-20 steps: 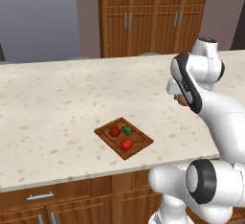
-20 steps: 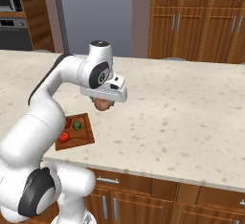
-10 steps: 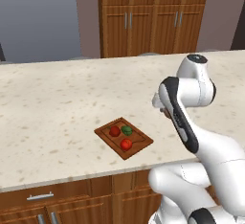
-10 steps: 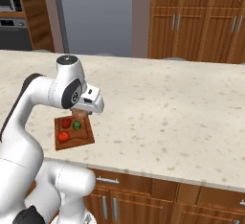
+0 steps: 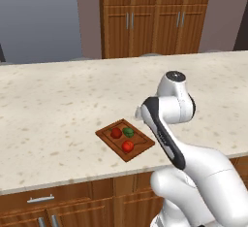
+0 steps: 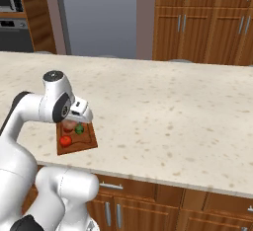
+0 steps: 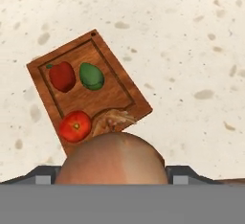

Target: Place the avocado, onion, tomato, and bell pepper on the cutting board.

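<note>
- Above the cutting board [image 7: 117, 96] hangs my pincer [image 7: 113, 168], clenched on the onion [image 7: 112, 158], a dull reddish-brown ball between the fingertips in the hand view.
- Cutting board lies flat on the speckled worktop [image 5: 58, 109], near its front edge, turned at an angle.
- Bell pepper [image 7: 62, 76] on the board, near one far corner in the hand view, green stem at its upper left.
- Avocado [image 7: 91, 76] on the board just beside the bell pepper, apart from it.
- Tomato [image 7: 75, 126] on the board, at the near end, below the bell pepper in the hand view.
- Onion held over the board's near edge, beside the tomato; clear of the board surface, its dry, papery tip showing against the wood.
- Wooden cabinets [image 5: 155, 17] stand well behind the board, beyond the worktop.
</note>
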